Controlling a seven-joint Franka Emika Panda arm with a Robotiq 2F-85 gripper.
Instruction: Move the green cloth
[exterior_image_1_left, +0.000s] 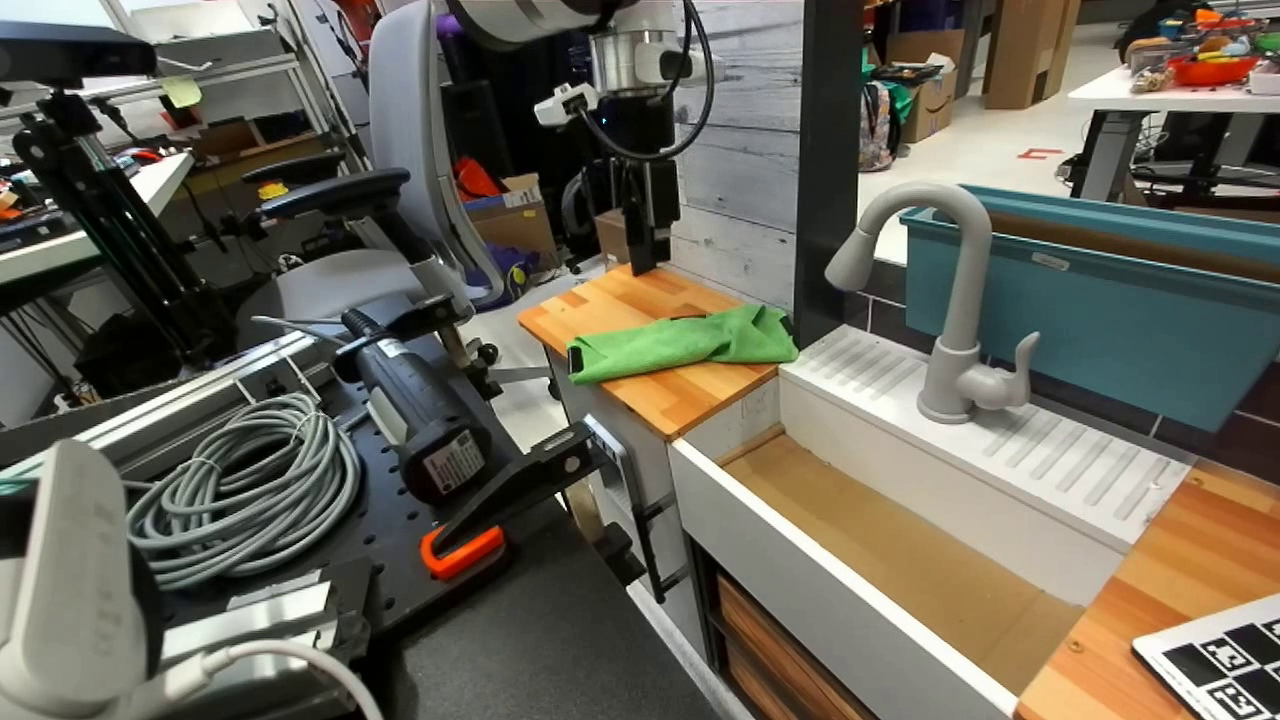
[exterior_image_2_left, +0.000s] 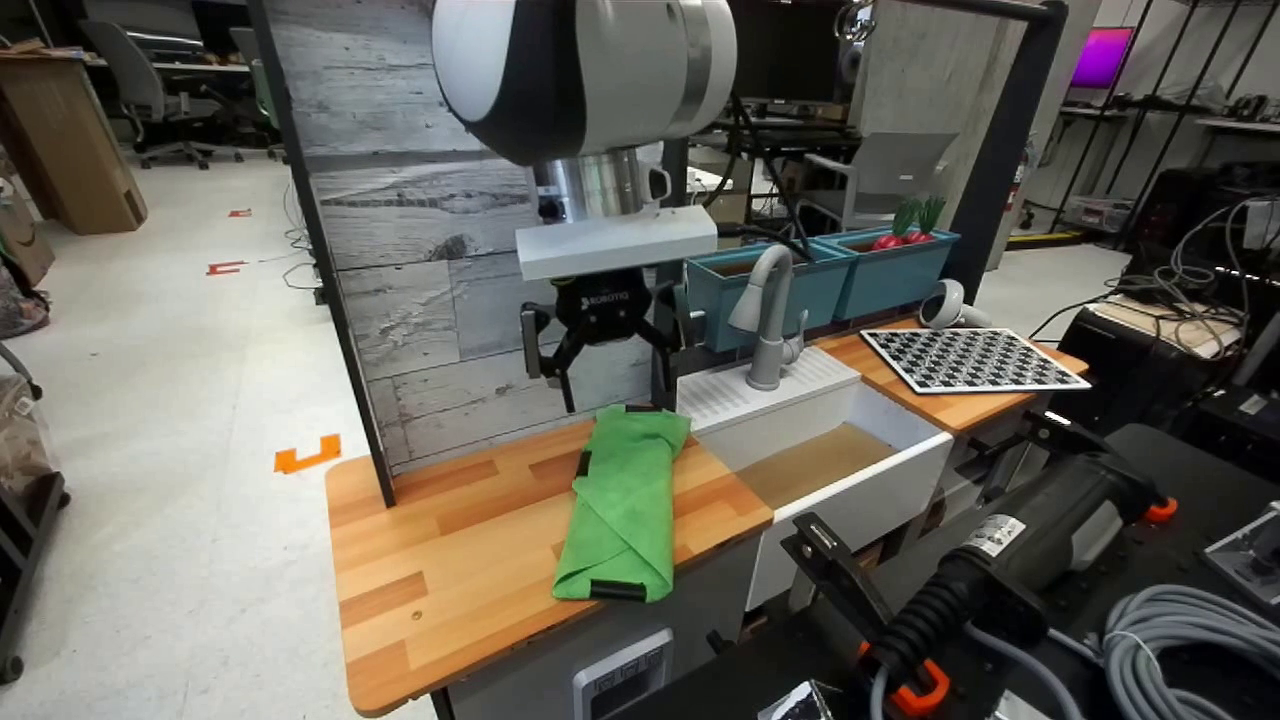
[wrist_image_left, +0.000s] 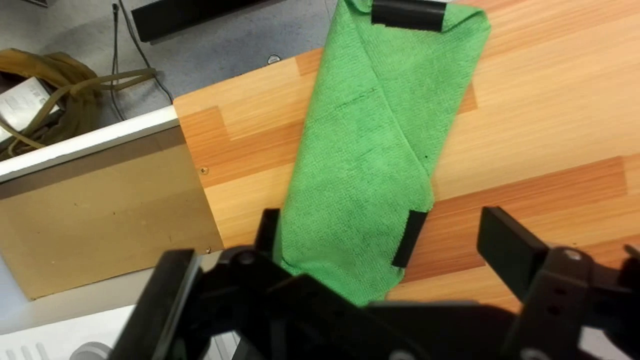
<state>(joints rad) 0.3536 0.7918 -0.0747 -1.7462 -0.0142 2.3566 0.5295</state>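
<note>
The green cloth (exterior_image_2_left: 628, 500) lies folded flat on the wooden counter (exterior_image_2_left: 450, 560), with black strips on its edges. It also shows in an exterior view (exterior_image_1_left: 680, 345) and fills the middle of the wrist view (wrist_image_left: 365, 150). My gripper (exterior_image_2_left: 618, 388) is open and empty, pointing down above the counter near the wall end of the cloth, not touching it. In the wrist view the gripper (wrist_image_left: 387, 240) has one finger by the cloth's left edge and the other over bare wood. Its body hides the cloth's near end there.
A white sink (exterior_image_1_left: 850, 590) with a grey faucet (exterior_image_1_left: 960, 310) adjoins the counter. A wood-panel wall (exterior_image_2_left: 400, 250) stands behind. Teal planters (exterior_image_2_left: 770, 290) and a checkered board (exterior_image_2_left: 975, 360) are beyond the sink. A black table (exterior_image_1_left: 540, 620) holds coiled cable and clamps.
</note>
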